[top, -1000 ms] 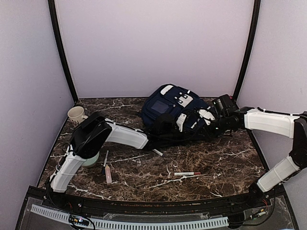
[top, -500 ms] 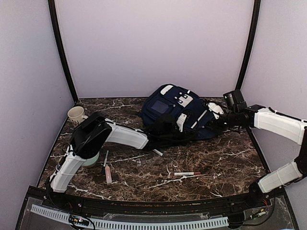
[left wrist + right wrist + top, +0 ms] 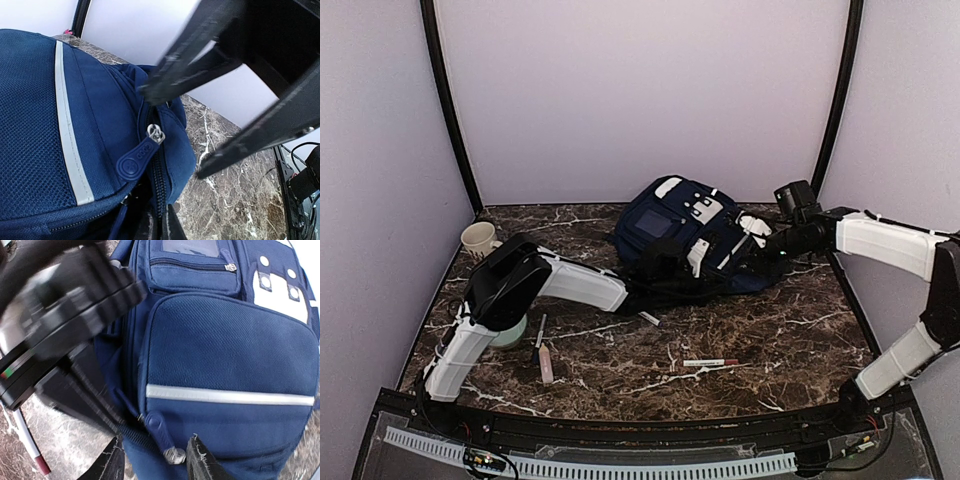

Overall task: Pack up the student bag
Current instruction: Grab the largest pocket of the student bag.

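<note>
A large navy-blue fabric student bag point(image 3: 685, 232) with thin white stripes lay on its side at the upper centre of the overhead frame, on the dark brown marble-patterned surface point(image 3: 770, 330), with an arm reaching it from each side. At the bag's lower left edge, the left tool point(image 3: 172, 132) stood closed beside the zip opening. Its black fingers pinched the fabric there, holding the bag's edge. A blue rubber zipper pull point(image 3: 137, 159) hung just below it. At the bag's right edge, the right tool point(image 3: 156, 437) was partly open, a second blue zipper pull point(image 3: 159, 429) lying between its fingers, unclamped. A cream ceramic mug point(image 3: 477, 240) stood at the upper left, and a white marker pen point(image 3: 710, 362) lay lower centre.
</note>
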Tool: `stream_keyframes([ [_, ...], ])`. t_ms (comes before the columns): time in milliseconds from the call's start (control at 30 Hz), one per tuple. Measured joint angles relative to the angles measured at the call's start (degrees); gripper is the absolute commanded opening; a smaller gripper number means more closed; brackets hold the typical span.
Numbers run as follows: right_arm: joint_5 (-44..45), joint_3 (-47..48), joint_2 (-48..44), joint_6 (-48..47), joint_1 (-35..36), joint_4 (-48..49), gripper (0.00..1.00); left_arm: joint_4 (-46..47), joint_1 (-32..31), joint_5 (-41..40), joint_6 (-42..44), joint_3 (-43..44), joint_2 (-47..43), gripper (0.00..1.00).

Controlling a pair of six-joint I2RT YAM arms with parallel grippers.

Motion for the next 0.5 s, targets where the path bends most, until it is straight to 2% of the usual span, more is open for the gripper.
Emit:
stream_keyframes([
  [367, -2.6, 5.4, 10.6, -0.8, 0.0, -0.9, 0.37, -0.1, 0.0, 0.4, 1.0, -2.0, -1.1, 0.0],
  [500, -3.5, 8.2, 13.4, -1.5, 0.0, -2.6, 0.2, 0.0, 0.0, 0.5, 1.3, -2.0, -1.1, 0.0],
])
